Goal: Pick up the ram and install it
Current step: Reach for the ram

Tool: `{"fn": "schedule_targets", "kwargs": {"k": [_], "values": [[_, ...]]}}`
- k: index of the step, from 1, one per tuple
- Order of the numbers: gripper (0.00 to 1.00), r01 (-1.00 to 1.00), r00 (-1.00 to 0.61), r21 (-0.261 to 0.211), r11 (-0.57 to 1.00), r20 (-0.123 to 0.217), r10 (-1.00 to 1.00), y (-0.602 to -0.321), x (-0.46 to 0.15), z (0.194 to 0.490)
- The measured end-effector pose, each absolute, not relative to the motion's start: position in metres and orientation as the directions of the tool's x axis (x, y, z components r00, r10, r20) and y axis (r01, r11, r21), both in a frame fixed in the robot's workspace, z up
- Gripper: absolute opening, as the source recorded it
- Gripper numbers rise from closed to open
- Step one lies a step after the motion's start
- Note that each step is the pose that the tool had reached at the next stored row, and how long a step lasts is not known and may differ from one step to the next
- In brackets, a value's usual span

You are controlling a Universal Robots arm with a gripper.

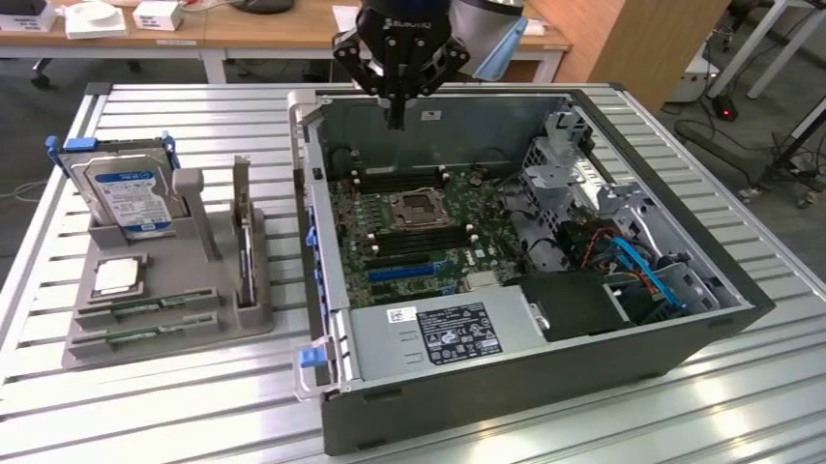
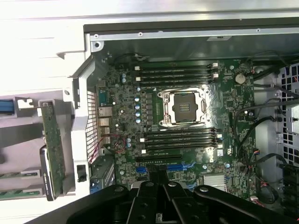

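I see the gripper [image 1: 397, 118] hanging over the open computer case [image 1: 516, 391], near its far wall. Its fingers are pressed together and they hold nothing. The ram [image 1: 145, 307] lies well apart from it, in a front slot of the grey holder [image 1: 254, 290] at the exterior view's left. Its long axis runs left to right in that view and rises slightly toward the right.

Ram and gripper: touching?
Apart. Exterior view: gripper hangs over the case; ram lies in the holder on the exterior view's left.
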State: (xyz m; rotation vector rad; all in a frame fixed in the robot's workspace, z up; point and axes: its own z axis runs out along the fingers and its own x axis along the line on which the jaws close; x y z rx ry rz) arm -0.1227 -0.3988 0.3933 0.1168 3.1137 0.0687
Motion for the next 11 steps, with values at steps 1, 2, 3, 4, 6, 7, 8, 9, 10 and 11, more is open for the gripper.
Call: {"fn": "schedule_targets", "kwargs": {"k": [1,2,3,4,6,7,8,9,10,11], "values": [[0.09,0.074,-0.997,0.045,0.996,-0.023,0.075,-0.399,-0.124,0.393],[0.09,0.074,-0.997,0.045,0.996,-0.023,0.075,-0.399,-0.125,0.393],[0.09,0.074,-0.997,0.045,0.996,-0.023,0.075,-0.399,-0.127,0.393],[0.09,0.074,-0.997,0.045,0.996,-0.023,0.075,-0.399,-0.129,0.393],[0.09,0.074,-0.997,0.045,0.996,-0.024,0.075,-0.399,-0.135,0.392],[0.09,0.074,-0.997,0.045,0.996,-0.024,0.075,-0.399,-0.139,0.392],[0.09,0.074,-0.997,0.045,0.996,-0.025,0.075,-0.399,-0.143,0.392],[0.09,0.074,-0.997,0.045,0.996,-0.025,0.075,-0.399,-0.147,0.392],[0.09,0.074,-0.997,0.045,0.996,-0.026,0.075,-0.399,-0.151,0.392],[0.09,0.074,-0.997,0.045,0.996,-0.026,0.075,-0.399,-0.155,0.391]]}}
